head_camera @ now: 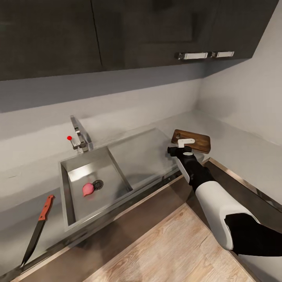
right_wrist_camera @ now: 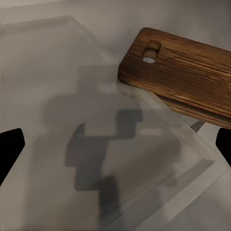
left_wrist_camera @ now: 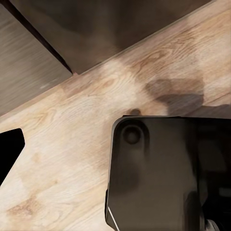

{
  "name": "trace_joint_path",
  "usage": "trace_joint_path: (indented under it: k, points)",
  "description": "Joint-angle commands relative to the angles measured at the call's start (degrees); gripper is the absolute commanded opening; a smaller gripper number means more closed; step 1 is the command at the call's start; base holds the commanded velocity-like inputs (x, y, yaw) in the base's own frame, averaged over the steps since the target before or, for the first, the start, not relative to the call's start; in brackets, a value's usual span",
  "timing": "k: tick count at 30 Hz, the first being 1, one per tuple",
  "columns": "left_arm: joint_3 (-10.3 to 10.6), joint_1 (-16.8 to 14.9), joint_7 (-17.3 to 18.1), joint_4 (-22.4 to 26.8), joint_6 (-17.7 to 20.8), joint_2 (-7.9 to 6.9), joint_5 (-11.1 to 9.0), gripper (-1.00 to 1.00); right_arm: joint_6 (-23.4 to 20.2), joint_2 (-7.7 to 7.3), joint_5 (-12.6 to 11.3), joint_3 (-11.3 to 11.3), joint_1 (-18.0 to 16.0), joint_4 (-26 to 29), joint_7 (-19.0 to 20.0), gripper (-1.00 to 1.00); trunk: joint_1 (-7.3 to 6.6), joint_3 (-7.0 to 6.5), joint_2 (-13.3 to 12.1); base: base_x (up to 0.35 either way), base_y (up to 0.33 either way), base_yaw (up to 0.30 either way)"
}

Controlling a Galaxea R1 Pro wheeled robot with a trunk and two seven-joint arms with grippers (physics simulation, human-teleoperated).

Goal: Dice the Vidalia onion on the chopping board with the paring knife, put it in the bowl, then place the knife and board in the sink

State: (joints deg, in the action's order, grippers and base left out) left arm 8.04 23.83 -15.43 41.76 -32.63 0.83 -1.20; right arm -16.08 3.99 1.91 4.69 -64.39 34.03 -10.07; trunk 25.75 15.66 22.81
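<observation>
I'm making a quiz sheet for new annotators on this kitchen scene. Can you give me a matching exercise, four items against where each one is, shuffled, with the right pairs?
Things:
1. Vidalia onion
2. paring knife
3. chopping board
4. right gripper

Places:
A. flat on the countertop, at the drainboard's far right end
B. in the sink basin, beside the round drain
C. hanging over the drainboard's right end, at the near edge of the board
D. on the countertop left of the sink, handle pointing away from the robot

Pairs: 1-B, 2-D, 3-A, 4-C

Head high; right wrist near chopping board [right_wrist_camera: 180, 72] — shared.
</observation>
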Motion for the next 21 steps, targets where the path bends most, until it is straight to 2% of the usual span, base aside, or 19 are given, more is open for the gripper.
trace_joint_path:
  k: [1,11,21]
  points:
    - [0.22,-0.01,-0.38,0.07,-0.06,-0.04,-0.12,1.00,-0.44,-0.03,0.20,0.23,-0.04,0.07,-0.30,1.00,0.04,0.10,0.11,0.000,0.000,0.000]
    - [0.22,0.01,-0.39,0.15,-0.06,-0.04,-0.12,1.00,-0.44,0.01,0.20,0.24,-0.04,0.07,-0.30,1.00,0.04,0.10,0.11,0.013,-0.016,0.000]
    - [0.22,0.00,-0.39,0.25,-0.08,-0.04,-0.10,1.00,-0.44,0.11,0.20,0.31,-0.04,0.07,-0.30,1.00,0.04,0.10,0.11,0.164,-0.184,0.000]
